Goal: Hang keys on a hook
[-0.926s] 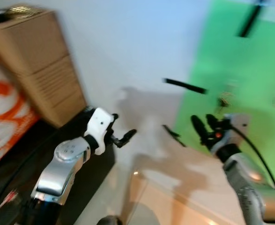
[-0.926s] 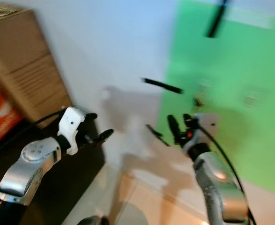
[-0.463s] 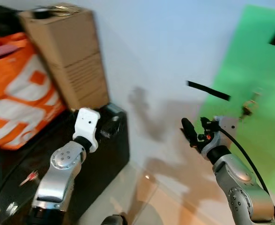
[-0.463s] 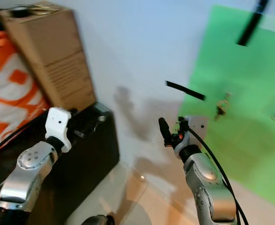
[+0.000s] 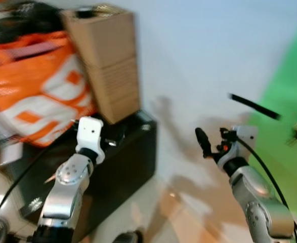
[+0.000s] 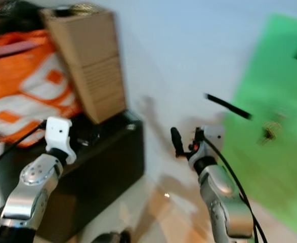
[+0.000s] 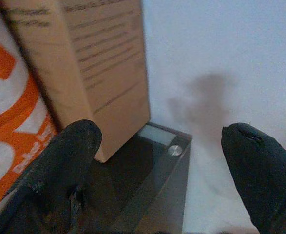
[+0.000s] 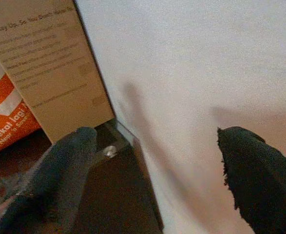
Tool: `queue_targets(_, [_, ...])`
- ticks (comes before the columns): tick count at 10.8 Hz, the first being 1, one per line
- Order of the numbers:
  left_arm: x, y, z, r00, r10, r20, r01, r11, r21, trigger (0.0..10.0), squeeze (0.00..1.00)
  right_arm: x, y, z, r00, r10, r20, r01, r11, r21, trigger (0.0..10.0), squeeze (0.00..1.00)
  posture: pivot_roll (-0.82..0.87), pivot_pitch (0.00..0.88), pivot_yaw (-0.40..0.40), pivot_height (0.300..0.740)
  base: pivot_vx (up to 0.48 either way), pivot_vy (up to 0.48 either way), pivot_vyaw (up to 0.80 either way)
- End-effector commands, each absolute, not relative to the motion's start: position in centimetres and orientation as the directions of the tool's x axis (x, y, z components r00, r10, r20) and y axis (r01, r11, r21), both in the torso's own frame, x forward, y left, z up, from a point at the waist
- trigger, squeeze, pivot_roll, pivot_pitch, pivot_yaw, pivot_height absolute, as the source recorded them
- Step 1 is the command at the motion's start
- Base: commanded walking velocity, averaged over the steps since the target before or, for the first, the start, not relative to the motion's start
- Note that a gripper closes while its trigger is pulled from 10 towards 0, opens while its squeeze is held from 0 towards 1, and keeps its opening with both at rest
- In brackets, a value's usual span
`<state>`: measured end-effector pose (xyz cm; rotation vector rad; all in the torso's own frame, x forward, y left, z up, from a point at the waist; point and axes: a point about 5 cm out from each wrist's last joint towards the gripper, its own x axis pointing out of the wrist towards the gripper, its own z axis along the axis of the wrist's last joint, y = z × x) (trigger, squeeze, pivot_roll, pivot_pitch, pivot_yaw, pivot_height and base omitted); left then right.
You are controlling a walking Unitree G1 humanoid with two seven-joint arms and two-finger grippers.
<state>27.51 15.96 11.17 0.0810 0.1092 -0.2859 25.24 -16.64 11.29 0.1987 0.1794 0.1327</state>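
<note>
A tall brown cardboard box [image 5: 105, 61] stands on a black glossy cabinet [image 5: 130, 157]; its contents are hidden. Left gripper [image 7: 157, 170] and right gripper [image 8: 157, 165] hang spread, empty.

My head cameras are looking forward and down at the white wall [image 5: 188, 61], cardboard box [image 5: 110, 66] at eleven o'clock. Both wrist cameras are facing that box and the black cabinet [image 7: 157, 165] close up, sharing them.

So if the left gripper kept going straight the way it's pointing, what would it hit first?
Probably the cardboard box standing on the black cabinet, or the white wall just beside it. The open left gripper aims near the box's edge, and depth is unclear.
</note>
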Motion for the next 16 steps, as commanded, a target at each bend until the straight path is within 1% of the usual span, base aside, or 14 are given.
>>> queue_targets(1, [27.5,15.9,11.5,0.946,-0.295,-0.131,0.304,0.951,0.051,10.0,0.00,25.4,-16.5,11.6,0.978,0.143,-0.151,-0.110,0.971,0.213,10.0,1.00,-0.01,0.000,0.025,0.740,0.000,0.000,0.80])
queue_targets(3, [27.7,16.0,11.6,0.966,-0.244,-0.090,0.250,0.966,0.071,10.0,0.00,25.4,-16.6,11.5,0.979,0.135,-0.154,-0.099,0.971,0.219,10.0,1.00,-0.01,0.000,0.023,0.740,0.000,0.000,0.80])
queue_targets(5, [27.9,15.8,11.9,0.965,-0.259,-0.042,0.261,0.964,0.058,10.0,0.00,25.5,-16.6,11.5,0.978,0.138,-0.155,-0.102,0.970,0.220,10.0,1.00,-0.01,0.000,0.020,0.740,0.000,0.000,0.80])
queue_targets(6, [27.9,16.0,11.9,0.963,-0.263,-0.062,0.268,0.960,0.082,10.0,0.05,25.5,-16.7,11.5,0.978,0.142,-0.155,-0.107,0.971,0.213,10.0,1.00,-0.01,0.000,0.017,0.740,0.000,0.000,0.80])
queue_targets(7, [28.0,16.7,11.4,0.980,-0.172,-0.099,0.188,0.963,0.191,10.0,0.01,25.5,-17.0,11.4,0.980,0.121,-0.160,-0.089,0.977,0.196,10.0,1.00,-0.01,0.000,0.011,0.740,0.000,0.000,0.80])
queue_targets(8, [28.0,16.8,11.2,0.982,-0.137,-0.129,0.162,0.965,0.209,10.0,0.00,25.6,-17.2,11.3,0.981,0.106,-0.164,-0.074,0.979,0.188,10.0,1.00,-0.01,0.000,0.011,0.740,0.000,0.000,0.80])
queue_targets(9, [28.0,16.5,11.2,0.975,-0.181,-0.131,0.204,0.961,0.186,10.0,0.00,25.6,-17.5,11.2,0.982,0.090,-0.167,-0.057,0.981,0.188,10.0,1.00,-0.01,0.000,0.011,0.740,0.000,0.000,0.80])
queue_targets(11, [28.1,16.2,10.9,0.969,-0.204,-0.140,0.228,0.957,0.180,10.0,0.00,25.7,-18.2,11.1,0.984,0.046,-0.172,-0.019,0.987,0.157,10.0,1.00,-0.01,0.000,0.007,0.740,0.000,0.000,0.80])
queue_targets(12, [28.0,15.9,10.9,0.963,-0.237,-0.131,0.257,0.952,0.166,10.0,0.00,25.8,-18.2,11.1,0.982,0.059,-0.179,-0.034,0.990,0.136,10.0,1.00,-0.01,0.000,0.007,0.740,0.000,0.000,0.80])
queue_targets(14, [27.9,15.7,11.2,0.965,-0.244,-0.102,0.257,0.954,0.156,10.0,0.00,25.8,-18.0,11.0,0.981,0.082,-0.174,-0.062,0.992,0.114,10.0,1.00,0.00,0.000,0.003,0.740,0.000,0.000,0.80])
queue_targets(15, [27.9,15.8,11.1,0.960,-0.256,-0.113,0.271,0.951,0.149,10.0,0.00,25.8,-17.8,10.9,0.980,0.091,-0.179,-0.070,0.991,0.118,10.0,1.00,0.00,0.000,-0.001,0.740,0.000,0.000,0.80])
queue_targets(16, [27.9,15.8,11.2,0.956,-0.272,-0.106,0.284,0.951,0.125,10.0,0.00,25.8,-17.8,10.9,0.980,0.085,-0.182,-0.064,0.991,0.116,10.0,1.00,0.00,0.000,-0.002,0.740,0.251,0.000,0.80])
